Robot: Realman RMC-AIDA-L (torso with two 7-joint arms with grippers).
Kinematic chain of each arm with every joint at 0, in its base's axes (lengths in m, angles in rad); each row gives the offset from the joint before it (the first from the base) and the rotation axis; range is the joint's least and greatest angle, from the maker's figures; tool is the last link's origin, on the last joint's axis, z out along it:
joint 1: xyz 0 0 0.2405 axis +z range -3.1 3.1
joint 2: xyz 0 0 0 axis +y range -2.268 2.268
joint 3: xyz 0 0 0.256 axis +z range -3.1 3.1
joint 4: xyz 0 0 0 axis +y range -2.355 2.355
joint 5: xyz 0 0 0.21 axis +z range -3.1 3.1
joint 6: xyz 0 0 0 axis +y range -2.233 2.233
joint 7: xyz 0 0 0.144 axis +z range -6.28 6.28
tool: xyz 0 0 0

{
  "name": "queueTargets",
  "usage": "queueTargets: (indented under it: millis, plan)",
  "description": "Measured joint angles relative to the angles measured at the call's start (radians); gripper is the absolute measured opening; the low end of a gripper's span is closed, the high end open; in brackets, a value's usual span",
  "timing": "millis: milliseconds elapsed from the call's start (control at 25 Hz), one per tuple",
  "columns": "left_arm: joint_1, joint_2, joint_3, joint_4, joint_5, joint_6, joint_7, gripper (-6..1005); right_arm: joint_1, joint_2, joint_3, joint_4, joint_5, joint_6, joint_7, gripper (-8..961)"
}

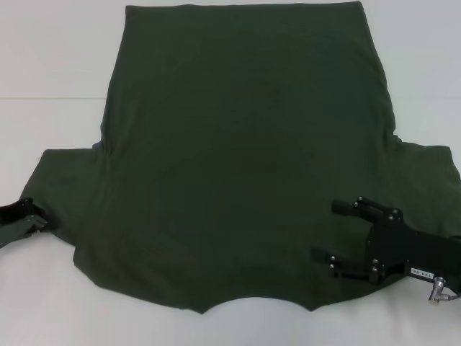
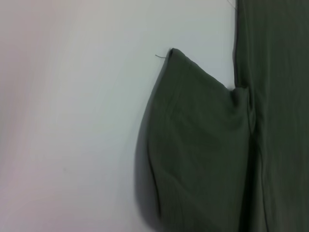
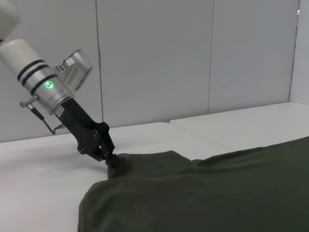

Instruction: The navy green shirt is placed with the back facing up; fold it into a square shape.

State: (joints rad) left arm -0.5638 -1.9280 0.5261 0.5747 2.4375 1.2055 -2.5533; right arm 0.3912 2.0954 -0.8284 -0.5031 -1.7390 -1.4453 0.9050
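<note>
Navy green shirt (image 1: 238, 158) lies flat on our white tabletop (image 1: 50, 50), neckline toward us. Left gripper (image 1: 42, 220) fingers are closing on the left sleeve edge. Right gripper (image 1: 338, 231) hovers over the right shoulder area, fingers spread, grasping nothing.

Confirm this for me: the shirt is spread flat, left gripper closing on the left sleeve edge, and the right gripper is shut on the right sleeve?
Not quite. The head view shows the right gripper open over the navy green shirt, gripping nothing. The left gripper is closing on the left sleeve edge.
</note>
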Motion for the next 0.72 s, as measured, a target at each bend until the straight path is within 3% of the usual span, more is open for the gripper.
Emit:
queueTargets:
  millis: [280,560,720]
  plan:
    - [-0.002,-0.001,-0.001,0.014,-0.004,0.005,0.009,40,0.0,0.0,0.0,0.0,0.0,0.0,0.0,941]
    - [0.02,-0.02,-0.005,0.089,-0.009,0.009,0.029,36,0.0,0.0,0.0,0.0,0.004,0.0,0.0,941]
    - [0.026,-0.02,-0.01,0.132,-0.009,0.01,0.038,36,0.0,0.0,0.0,0.0,0.005,0.0,0.0,941]
